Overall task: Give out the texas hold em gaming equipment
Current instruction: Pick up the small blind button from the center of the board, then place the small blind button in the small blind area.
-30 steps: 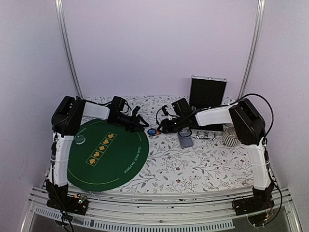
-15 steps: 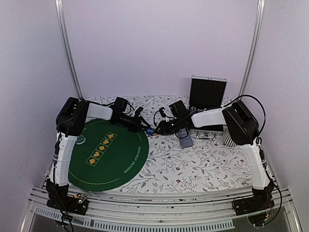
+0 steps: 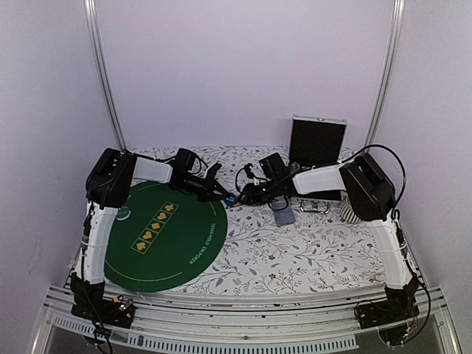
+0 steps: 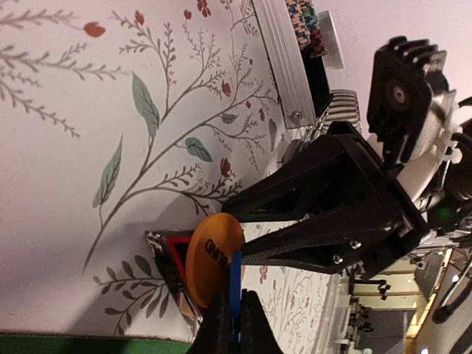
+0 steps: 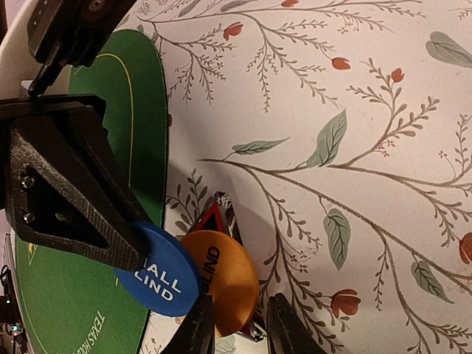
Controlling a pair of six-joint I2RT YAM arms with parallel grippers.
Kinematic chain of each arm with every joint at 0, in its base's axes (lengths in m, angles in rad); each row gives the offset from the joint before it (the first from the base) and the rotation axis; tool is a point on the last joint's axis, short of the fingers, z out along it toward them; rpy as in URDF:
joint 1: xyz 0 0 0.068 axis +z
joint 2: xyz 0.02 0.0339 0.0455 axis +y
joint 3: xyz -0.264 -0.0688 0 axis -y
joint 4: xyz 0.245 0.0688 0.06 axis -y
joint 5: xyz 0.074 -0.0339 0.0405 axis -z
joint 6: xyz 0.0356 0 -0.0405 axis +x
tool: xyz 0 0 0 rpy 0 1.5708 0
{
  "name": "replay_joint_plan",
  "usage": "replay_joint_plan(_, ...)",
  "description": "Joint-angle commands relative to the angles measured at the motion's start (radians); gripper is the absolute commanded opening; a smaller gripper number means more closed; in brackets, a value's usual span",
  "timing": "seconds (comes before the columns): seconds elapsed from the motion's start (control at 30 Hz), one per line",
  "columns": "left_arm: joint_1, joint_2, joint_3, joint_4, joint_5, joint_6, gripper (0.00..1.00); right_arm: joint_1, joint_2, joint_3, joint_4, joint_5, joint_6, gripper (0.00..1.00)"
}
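- The left gripper [image 4: 234,328] is running off its own wrist view at 6 o'clock. Only its fingertips are showing, pinched on the blue disc [image 4: 235,284], which is appearing edge-on.
- The orange disc [image 4: 214,257] is covering the 3 o'clock side of the triangular marker [image 4: 168,254].
- The right gripper [image 5: 240,324] is being cut off at 6 o'clock of its wrist view. Whether its fingers are touching the orange disc is not showing.
- In the top view, the right arm [image 3: 369,188] is hiding the 12 o'clock edge of the playing cards [image 3: 283,216] and part of the ribbed cup [image 3: 345,212].
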Motion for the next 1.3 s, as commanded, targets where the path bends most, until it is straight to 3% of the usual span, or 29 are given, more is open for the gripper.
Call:
replay_joint_plan(0.0, -0.013, -0.028, -0.049, -0.005, -0.026, 0.012, 0.00, -0.003, 0.010, -0.006, 0.018, 0.002, 0.012, 0.26)
replay_joint_plan(0.4, 0.025, -0.124, -0.157, 0.091, -0.012, -0.002, 0.00, -0.003, -0.002, -0.028, 0.020, 0.019, 0.013, 0.27)
replay_joint_plan(0.63, 0.032, -0.224, -0.218, 0.130, 0.003, -0.009, 0.00, -0.002, -0.092, -0.033, 0.019, 0.004, 0.011, 0.28)
replay_joint_plan(0.73, 0.036, -0.329, -0.319, 0.171, -0.035, -0.021, 0.00, -0.003, -0.145, -0.055, 0.020, 0.002, 0.004, 0.29)
replay_joint_plan(1.0, 0.045, -0.733, -0.765, 0.260, -0.228, -0.095, 0.00, -0.001, -0.374, -0.206, 0.004, 0.021, -0.036, 0.34)
replay_joint_plan(1.27, 0.049, -1.107, -1.072, 0.139, -0.359, -0.140, 0.00, 0.019, -0.647, -0.420, -0.091, 0.135, -0.109, 0.46)
